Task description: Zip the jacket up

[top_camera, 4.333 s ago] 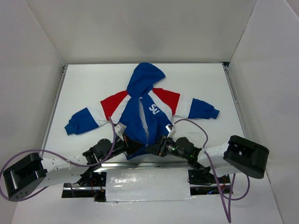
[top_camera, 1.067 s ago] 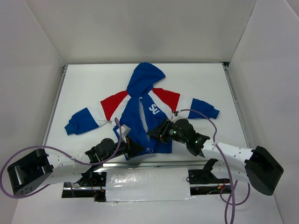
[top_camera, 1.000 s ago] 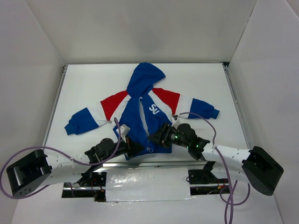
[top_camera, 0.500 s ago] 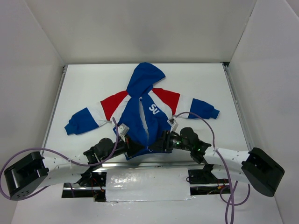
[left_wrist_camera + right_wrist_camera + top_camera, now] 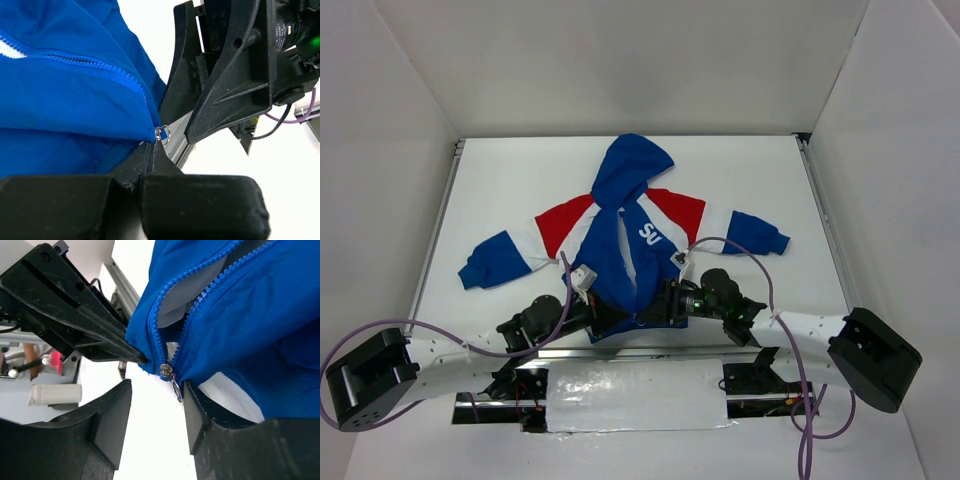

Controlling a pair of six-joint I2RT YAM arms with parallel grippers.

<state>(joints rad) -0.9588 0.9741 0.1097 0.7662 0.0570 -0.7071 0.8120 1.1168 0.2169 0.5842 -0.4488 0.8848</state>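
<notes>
From the top external camera, the jacket [image 5: 620,240] lay flat on the white table [image 5: 770,180], hood away from the arms and sleeves spread, its front parted for most of its length. Both arms met at the near hem, the left gripper [image 5: 612,318] and the right gripper [image 5: 653,310] almost touching there, but that view was too distant to tell how either pair of fingers stood. The left wrist camera settled it for its own side: the left fingers were pressed together on the bottom corner of the hem, right by the zipper slider [image 5: 159,133] and its small ring pull [image 5: 166,133], anchoring the cloth, while the right gripper's black fingers loomed just beyond. The right wrist camera gave what neither other view did: the right fingers stood apart, one on each side of the hanging ring pull and not touching it. It also showed the two rows of blue teeth running into the slider at the very bottom, so the zip seemed engaged but scarcely drawn. The step in hand looked to be taking the pull, with the task itself barely begun. The next move would call for closing squarely on that small ring, which could easily slip aside, then drawing it toward the hood in line with the teeth, with the left hold pulling the hem taut.
</notes>
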